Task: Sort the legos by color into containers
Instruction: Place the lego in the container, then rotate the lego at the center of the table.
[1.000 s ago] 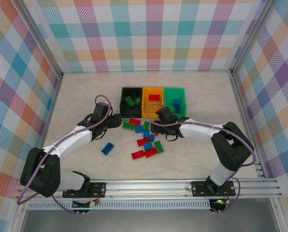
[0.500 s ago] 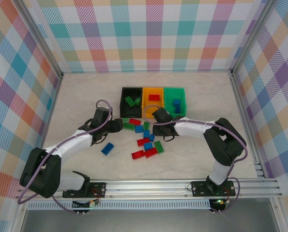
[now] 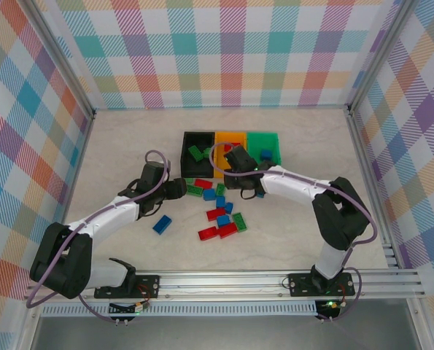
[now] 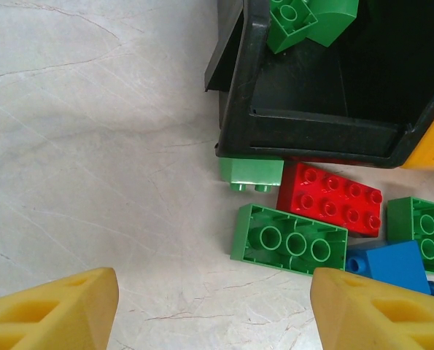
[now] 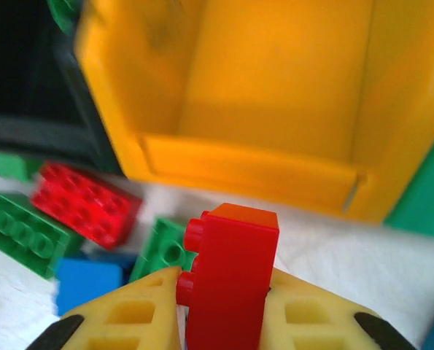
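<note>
My right gripper (image 5: 224, 310) is shut on a red lego (image 5: 231, 277), held upright just before the near wall of the orange bin (image 5: 260, 95). From above, the right gripper (image 3: 231, 159) hangs over the near edge of the orange bin (image 3: 231, 133), between the black bin (image 3: 185, 154) and the green bin (image 3: 263, 134). My left gripper (image 4: 217, 313) stands open low over the table, with nothing between its yellow fingers (image 4: 56, 310). Just ahead of it lie an upturned green lego (image 4: 289, 238) and a red lego (image 4: 330, 198) against the black bin (image 4: 311, 131).
Green legos (image 4: 304, 18) lie in the black bin. Several red, blue and green legos are scattered in front of the bins (image 3: 222, 211). A lone blue lego (image 3: 162, 224) lies nearer the left arm. Checked walls enclose the table.
My right gripper has carried the red lego from the pile up and left to the orange bin's near edge. The left gripper came forward towards the pile, then stayed still.
</note>
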{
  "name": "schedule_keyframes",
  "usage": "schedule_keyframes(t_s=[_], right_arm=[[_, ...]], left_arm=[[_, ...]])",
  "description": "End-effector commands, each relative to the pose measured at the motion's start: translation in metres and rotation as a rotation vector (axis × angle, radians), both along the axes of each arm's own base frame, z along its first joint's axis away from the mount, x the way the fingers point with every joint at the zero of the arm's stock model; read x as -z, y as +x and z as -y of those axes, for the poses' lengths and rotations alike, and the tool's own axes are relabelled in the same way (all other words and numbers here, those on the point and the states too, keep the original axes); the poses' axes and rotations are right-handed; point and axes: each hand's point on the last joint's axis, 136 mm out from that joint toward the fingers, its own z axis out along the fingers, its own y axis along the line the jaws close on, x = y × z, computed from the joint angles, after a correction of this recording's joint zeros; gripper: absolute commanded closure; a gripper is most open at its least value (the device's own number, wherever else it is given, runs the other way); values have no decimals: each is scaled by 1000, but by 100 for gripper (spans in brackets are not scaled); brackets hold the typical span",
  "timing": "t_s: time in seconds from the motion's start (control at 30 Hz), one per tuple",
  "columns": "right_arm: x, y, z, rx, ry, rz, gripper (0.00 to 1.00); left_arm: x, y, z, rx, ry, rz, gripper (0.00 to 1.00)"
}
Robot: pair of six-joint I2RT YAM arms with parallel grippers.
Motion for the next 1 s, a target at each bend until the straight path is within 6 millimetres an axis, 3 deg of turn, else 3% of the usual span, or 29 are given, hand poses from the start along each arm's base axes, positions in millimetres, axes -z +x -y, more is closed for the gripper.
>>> schedule_keyframes(t_s=[0.0,0.1,0.17,0.2,0.27,0.33,0.43,0.6,0.8,0.97], right_arm=[[-23,26,4,-12,-28,63,74],[-34,49,4,-11,-25,61,71],[-37,66,4,-8,-17,49,64],[-36,70,3,-15,-10,31,62],[-35,77,0,-26,-2,-3,48],[-35,76,-5,-46,4,-9,45],[-35,64,-10,-79,31,-3,44],[-26,28,-16,-166,15,1,43],[-3,-20,-17,-249,27,-77,42],[17,-49,-31,-301,39,-167,41]], left_arm=[[-4,-1,1,8,-29,18,30],[-4,-1,0,2,-23,19,30],[-4,-1,0,5,-25,20,30],[-4,-1,1,7,-26,19,30],[-3,-2,-1,3,-22,17,30],[-3,-2,-1,1,-20,18,30],[-4,-2,-2,0,-18,19,30],[-3,-1,0,4,-20,20,30],[0,0,3,9,-32,8,30],[2,1,6,17,-44,0,30]])
